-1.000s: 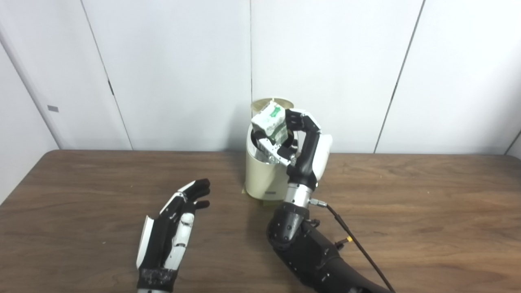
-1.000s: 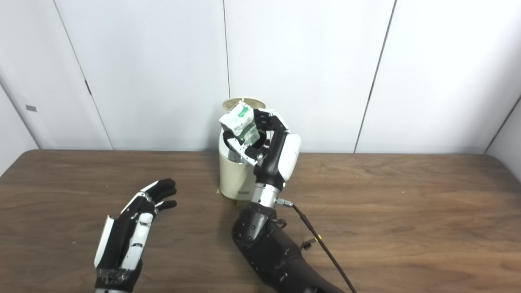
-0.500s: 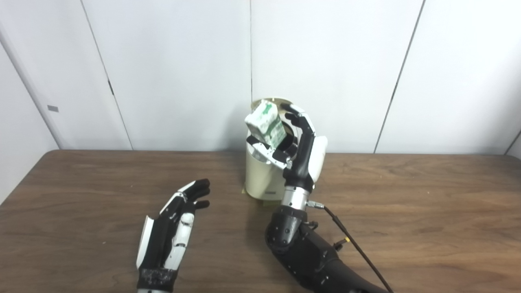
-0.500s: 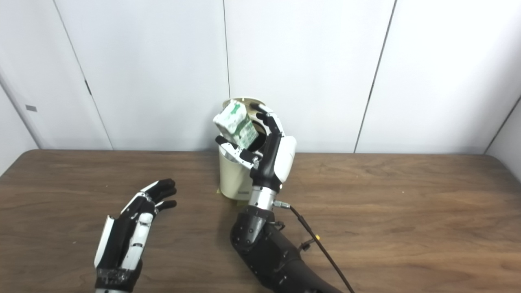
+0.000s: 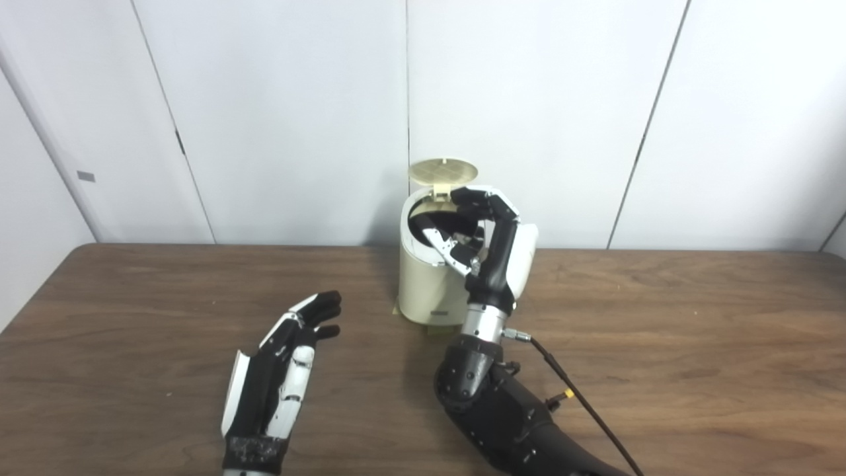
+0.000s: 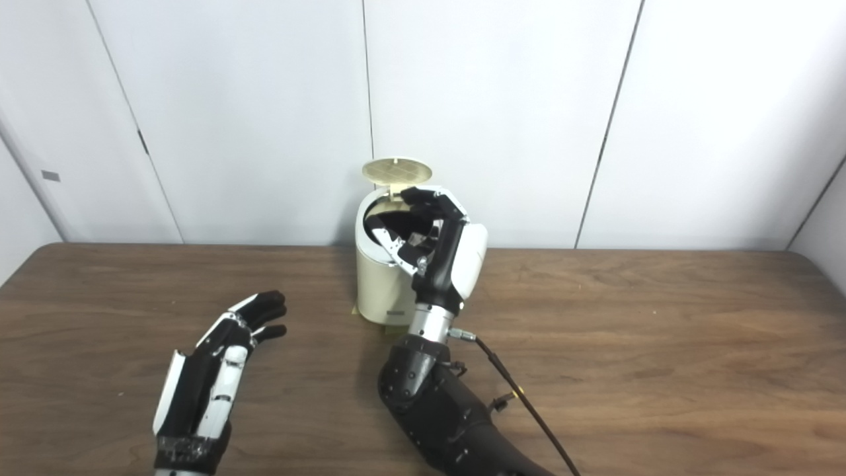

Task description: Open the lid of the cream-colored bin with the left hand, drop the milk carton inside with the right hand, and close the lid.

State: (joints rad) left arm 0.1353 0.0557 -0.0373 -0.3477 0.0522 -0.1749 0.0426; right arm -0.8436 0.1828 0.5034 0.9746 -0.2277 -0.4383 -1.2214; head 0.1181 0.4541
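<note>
Bin (image 5: 429, 291): lid (image 5: 443, 172) upright. Carton unseen, judged dropped. Right hand (image 5: 486, 228) over bin mouth, fingers curled, empty. Left hand (image 5: 281, 367) before bin, fingers apart. Next: withdraw right, shut lid.

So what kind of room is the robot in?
Probably a plain test room or lab, not a home. There's only a bare wooden table, blank white wall panels behind it, and one small cream bin with its lid up.

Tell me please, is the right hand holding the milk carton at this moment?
No, the right hand is over the open cream-colored bin with nothing between its fingers, and no carton is visible.
</note>
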